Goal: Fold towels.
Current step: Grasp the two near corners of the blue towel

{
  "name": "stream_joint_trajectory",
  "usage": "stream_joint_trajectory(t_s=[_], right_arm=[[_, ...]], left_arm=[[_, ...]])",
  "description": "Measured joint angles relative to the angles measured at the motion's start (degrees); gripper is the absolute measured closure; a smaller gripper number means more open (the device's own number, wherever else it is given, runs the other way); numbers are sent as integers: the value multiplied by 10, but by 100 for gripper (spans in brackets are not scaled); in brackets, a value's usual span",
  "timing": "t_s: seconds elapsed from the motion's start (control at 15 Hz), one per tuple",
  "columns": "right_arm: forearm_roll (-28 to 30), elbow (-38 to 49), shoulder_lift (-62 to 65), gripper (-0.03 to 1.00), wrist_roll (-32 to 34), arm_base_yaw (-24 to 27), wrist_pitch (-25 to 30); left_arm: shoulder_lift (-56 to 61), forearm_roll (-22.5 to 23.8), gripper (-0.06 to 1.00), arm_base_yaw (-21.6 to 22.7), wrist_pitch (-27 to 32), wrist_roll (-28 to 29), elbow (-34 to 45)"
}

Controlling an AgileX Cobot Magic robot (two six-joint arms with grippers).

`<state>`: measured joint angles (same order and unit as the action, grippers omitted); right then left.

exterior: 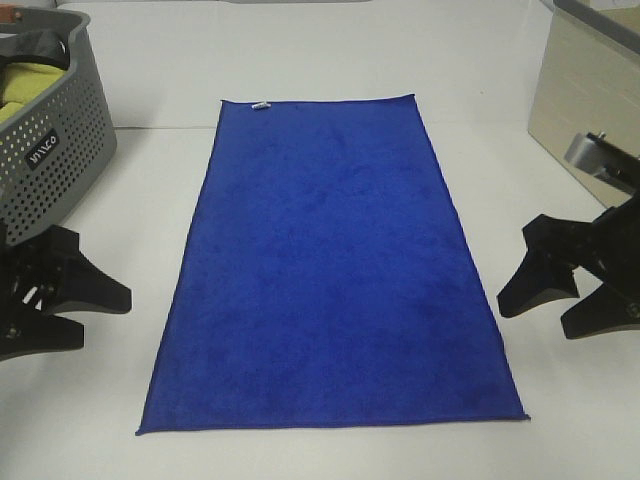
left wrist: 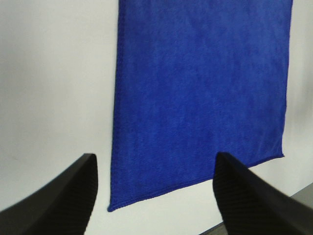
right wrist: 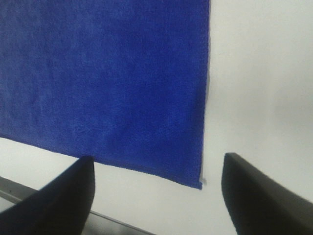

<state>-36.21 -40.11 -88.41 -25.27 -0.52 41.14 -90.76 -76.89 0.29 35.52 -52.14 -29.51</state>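
The blue towel lies flat on the counter; left hand at 8 o'clock and right hand at 4 o'clock hang open, empty. Unequal corner pinches would likely skew the fold

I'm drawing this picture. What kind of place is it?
Probably a robot lab's laundry-folding bench: a royal-blue plush towel laid flat, a grey perforated plastic basket, a black left gripper and right gripper.
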Motion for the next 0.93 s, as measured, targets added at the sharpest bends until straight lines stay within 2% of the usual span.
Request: stream_joint_trajectory(t_s=[0.27, 0.47, 0.67, 0.93], right_arm=[[-33, -1, -92, 28, -39, 0, -12], [-33, -1, -113, 28, -43, 2, -28], [-1, -1, -114, 28, -24, 2, -37], [1, 25, -121, 28, -23, 2, -56]], left_arm=[[-85, -5, 30, 0, -1, -56, -1], [-113, -25, 30, 0, -1, -89, -1], [-116, -52, 30, 0, 3, -138, -1], [-116, -64, 30, 0, 3, -170, 11]])
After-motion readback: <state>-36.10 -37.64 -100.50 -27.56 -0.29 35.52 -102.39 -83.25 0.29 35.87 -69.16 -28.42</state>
